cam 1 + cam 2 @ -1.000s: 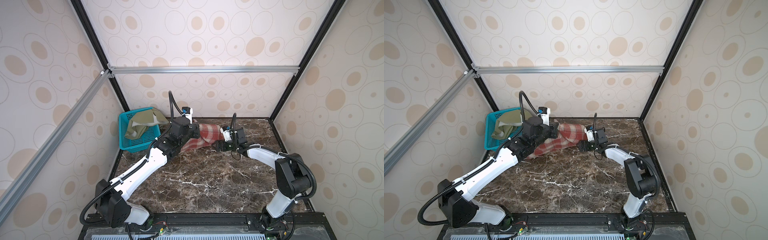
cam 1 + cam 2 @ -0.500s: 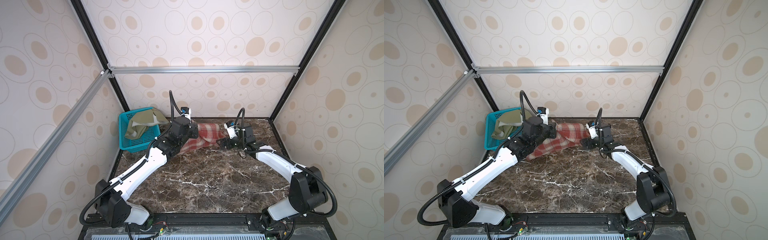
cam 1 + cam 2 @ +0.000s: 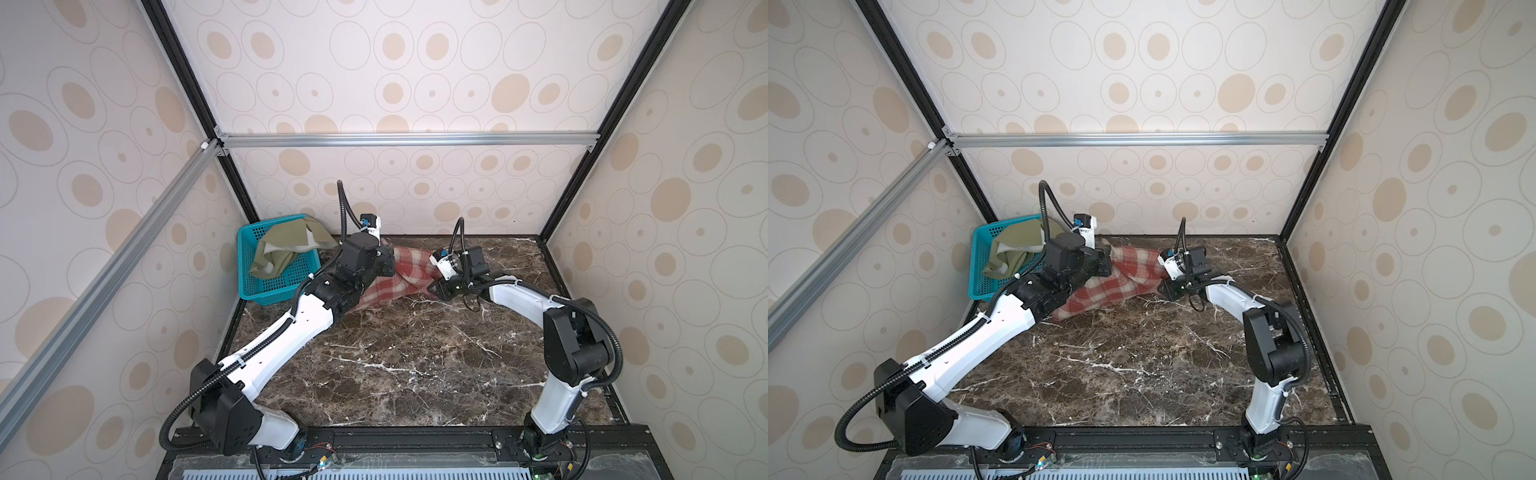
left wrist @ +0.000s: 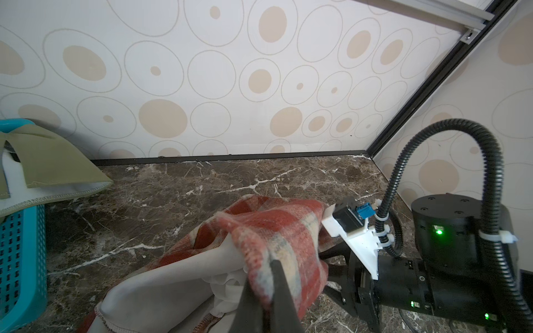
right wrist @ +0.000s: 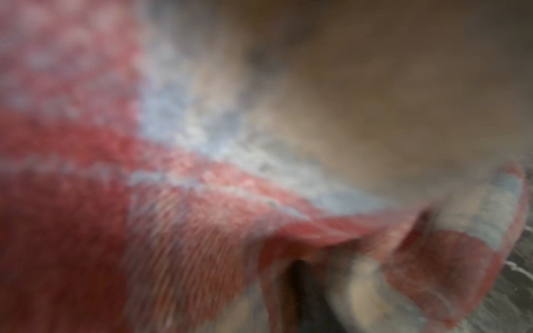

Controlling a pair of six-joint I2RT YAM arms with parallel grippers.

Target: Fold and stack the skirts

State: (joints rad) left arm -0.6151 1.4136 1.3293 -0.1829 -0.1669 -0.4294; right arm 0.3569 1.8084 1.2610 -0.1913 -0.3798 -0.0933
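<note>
Basket (image 3: 278, 286): teal, in the far left corner of the table (image 3: 415, 353).
Olive skirt (image 3: 286, 249): crumpled in the basket, one flap hanging over its right rim, pale lining showing. It looks thin and limp, so I judge it light and floppy. I would pinch it at a hem corner or the waistband, not mid-panel.
Left hand (image 4: 264, 285): fingers together, clamped on a raised fold of the plaid skirt (image 4: 288, 239).
Plaid skirt (image 3: 401, 278): at the back of the table between the two hands, bunched and twisted, partly trailing on the marble. It is thick, woolly and soft. I judge it the heavier one, with a grippy nap and a smooth lining that may slip. It is best taken at the edge through both layers, at two corners well apart.
Right hand (image 3: 434, 287): low at the plaid's right end. Its camera gives only blurred cloth, so I cannot tell whether its fingers are together or hold anything.
</note>
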